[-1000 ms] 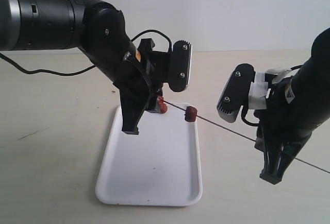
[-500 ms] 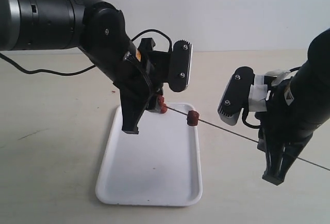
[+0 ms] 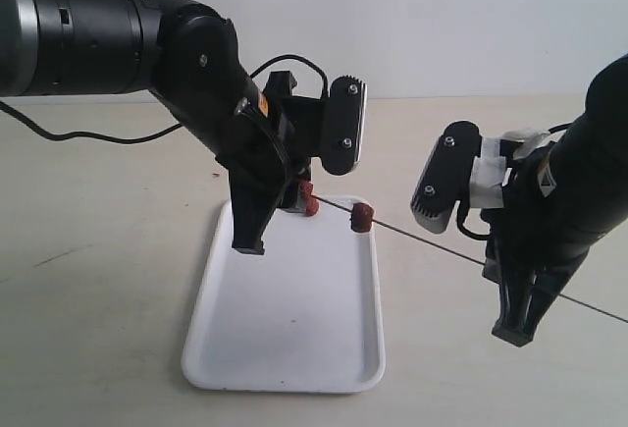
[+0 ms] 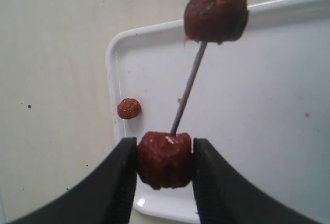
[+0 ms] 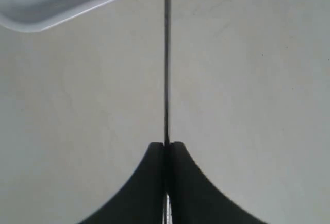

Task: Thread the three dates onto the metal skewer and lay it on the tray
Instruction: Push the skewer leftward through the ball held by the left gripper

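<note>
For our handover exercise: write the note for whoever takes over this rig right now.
Left gripper: jaws shut on the held date, metal skewer tip meeting it.
Right gripper: shut on the metal skewer, off the table.
Done: one threaded date further along.
Loose date lies on the tray by its rim.
To do: push held date on, thread loose date, lay skewer on tray.

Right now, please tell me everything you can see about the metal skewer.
The metal skewer is a very thin, straight, dark grey rod, like wire. It hangs in the air, partly over the tray, not lying on it. The right gripper is shut on it partway along, so one end sticks out behind. One date is threaded on it. Its tip meets a second date, clamped in the left gripper; how deep it enters, I cannot tell.
</note>
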Action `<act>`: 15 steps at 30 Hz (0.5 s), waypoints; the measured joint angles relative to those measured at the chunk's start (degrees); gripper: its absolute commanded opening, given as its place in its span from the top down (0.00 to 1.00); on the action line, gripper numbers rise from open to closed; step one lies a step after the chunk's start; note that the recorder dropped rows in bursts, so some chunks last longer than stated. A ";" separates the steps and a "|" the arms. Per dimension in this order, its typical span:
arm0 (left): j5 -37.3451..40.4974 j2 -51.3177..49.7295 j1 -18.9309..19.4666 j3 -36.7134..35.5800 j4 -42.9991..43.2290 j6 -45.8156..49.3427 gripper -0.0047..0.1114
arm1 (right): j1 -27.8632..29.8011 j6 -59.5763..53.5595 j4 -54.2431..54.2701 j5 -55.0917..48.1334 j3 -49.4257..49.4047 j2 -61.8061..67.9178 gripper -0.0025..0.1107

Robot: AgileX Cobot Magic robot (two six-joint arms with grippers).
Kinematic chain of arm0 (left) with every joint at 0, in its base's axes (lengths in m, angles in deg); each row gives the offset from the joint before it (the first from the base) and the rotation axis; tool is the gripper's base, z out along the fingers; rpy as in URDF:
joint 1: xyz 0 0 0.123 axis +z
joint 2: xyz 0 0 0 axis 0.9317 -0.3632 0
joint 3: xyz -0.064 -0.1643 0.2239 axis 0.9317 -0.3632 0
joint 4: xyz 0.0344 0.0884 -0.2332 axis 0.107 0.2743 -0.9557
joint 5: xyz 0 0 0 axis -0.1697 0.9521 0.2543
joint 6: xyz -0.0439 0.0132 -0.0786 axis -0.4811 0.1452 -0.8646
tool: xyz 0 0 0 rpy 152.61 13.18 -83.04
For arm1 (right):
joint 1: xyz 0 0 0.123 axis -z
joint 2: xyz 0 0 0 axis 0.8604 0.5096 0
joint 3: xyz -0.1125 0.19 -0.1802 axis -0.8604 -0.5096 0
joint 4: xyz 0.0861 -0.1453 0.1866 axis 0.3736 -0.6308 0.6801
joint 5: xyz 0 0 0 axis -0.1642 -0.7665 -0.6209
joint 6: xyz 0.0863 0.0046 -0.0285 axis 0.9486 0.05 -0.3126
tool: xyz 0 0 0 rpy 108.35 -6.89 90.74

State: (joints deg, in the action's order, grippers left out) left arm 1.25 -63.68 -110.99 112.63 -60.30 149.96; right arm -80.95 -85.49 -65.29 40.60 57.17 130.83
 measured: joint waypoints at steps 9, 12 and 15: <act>-0.25 0.00 0.00 0.00 0.00 0.04 0.65 | 0.00 -3.23 3.61 3.26 0.00 0.00 0.98; -0.34 0.00 0.00 0.00 0.10 0.04 0.65 | 0.00 -3.34 3.75 3.64 0.00 0.24 0.98; -0.37 0.00 0.00 0.00 0.10 0.27 0.65 | 0.00 -3.34 4.01 4.25 0.00 1.26 0.98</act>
State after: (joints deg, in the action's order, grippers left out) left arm 0.88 -63.68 -110.99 112.63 -60.20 150.23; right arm -80.95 -88.83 -61.29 44.85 57.17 132.09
